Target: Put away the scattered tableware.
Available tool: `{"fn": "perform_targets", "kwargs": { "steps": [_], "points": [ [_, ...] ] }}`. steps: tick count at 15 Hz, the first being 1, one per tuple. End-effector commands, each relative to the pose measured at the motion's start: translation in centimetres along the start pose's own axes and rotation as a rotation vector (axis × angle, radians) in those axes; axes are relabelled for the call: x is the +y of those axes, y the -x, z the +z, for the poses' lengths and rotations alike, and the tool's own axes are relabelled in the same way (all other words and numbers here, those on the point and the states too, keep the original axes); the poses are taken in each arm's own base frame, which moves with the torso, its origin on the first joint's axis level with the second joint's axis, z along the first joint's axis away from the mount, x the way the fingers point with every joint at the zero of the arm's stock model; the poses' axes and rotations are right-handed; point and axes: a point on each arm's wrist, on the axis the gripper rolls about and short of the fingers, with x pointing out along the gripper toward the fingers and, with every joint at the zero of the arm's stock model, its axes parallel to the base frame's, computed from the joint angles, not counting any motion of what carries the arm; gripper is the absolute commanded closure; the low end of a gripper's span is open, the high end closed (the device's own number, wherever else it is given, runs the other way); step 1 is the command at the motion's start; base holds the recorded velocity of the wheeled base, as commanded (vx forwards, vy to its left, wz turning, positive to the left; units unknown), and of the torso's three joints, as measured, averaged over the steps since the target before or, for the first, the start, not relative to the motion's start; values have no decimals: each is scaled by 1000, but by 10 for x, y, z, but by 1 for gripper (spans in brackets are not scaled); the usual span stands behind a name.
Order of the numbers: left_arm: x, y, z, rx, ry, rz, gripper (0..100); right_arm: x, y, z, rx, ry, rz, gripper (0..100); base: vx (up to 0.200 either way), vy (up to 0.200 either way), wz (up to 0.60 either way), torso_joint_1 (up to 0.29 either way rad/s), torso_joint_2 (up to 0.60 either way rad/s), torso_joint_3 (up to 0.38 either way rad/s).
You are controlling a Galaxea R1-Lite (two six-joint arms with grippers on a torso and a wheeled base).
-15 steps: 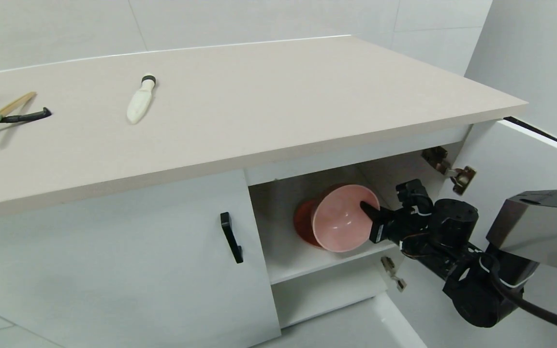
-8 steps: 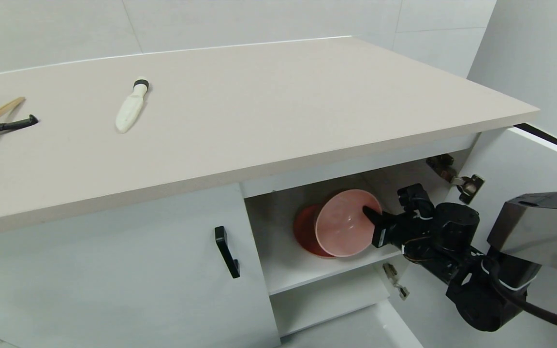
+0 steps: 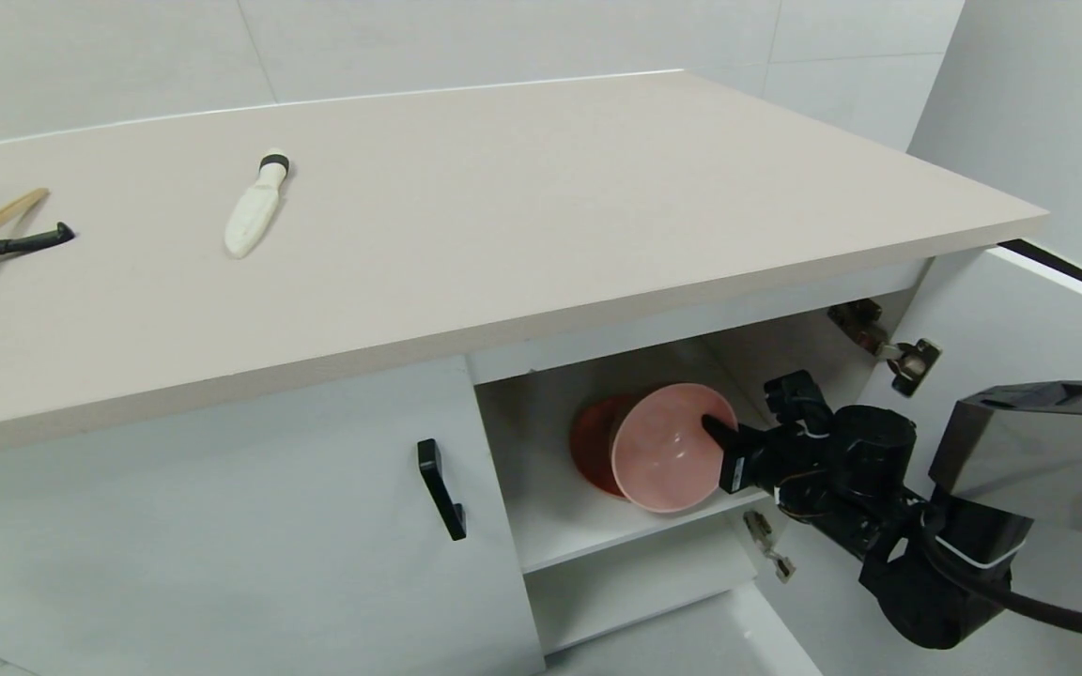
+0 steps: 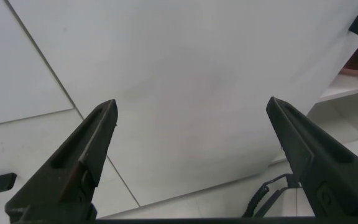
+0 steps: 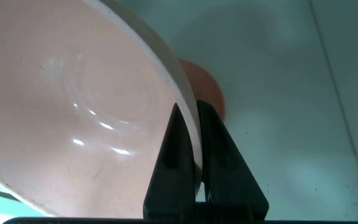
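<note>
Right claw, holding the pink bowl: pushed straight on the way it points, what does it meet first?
Likely the red bowl on the cabinet shelf, just behind the pink bowl clamped in the right claw; the gap is unclear.

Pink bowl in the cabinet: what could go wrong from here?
1. The right hand pinches the pink bowl by its rim only, with the bowl tipped on its side; it may swing or slip.
2. Released like this near the front edge of the shelf, it could roll out.
3. The red bowl sits right behind; pushing in may knock it.
</note>
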Motion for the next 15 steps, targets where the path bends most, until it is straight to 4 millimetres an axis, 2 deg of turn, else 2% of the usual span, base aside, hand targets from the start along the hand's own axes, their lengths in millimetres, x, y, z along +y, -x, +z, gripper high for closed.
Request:
{"fn": "perform_targets", "kwargs": {
  "steps": [1, 3, 5, 8, 10, 15],
  "points": [
    [0, 0, 0, 3, 1, 1, 0, -1, 0, -3, 8, -1, -2, 100, 0, 0, 0, 0, 0, 0],
    [0, 0, 0, 3, 1, 1, 0, -1, -1, -3, 6, -1, -2, 100, 0, 0, 0, 0, 0, 0],
    [0, 0, 0, 3, 1, 0, 0, -5, -10, 0, -26, 2, -1, 100, 0, 0, 0, 0, 0, 0],
    [0, 0, 0, 3, 11, 1, 0, -10, -22, -10, -29, 3, -5, 100, 0, 0, 0, 0, 0, 0],
    [0, 0, 0, 3, 17, 0, 0, -11, -33, -3, -64, 7, -1, 100, 0, 0, 0, 0, 0, 0],
    [0, 0, 0, 3, 19, 1, 0, -10, -31, -9, -24, 4, -2, 100, 0, 0, 0, 0, 0, 0]
  ]
}}
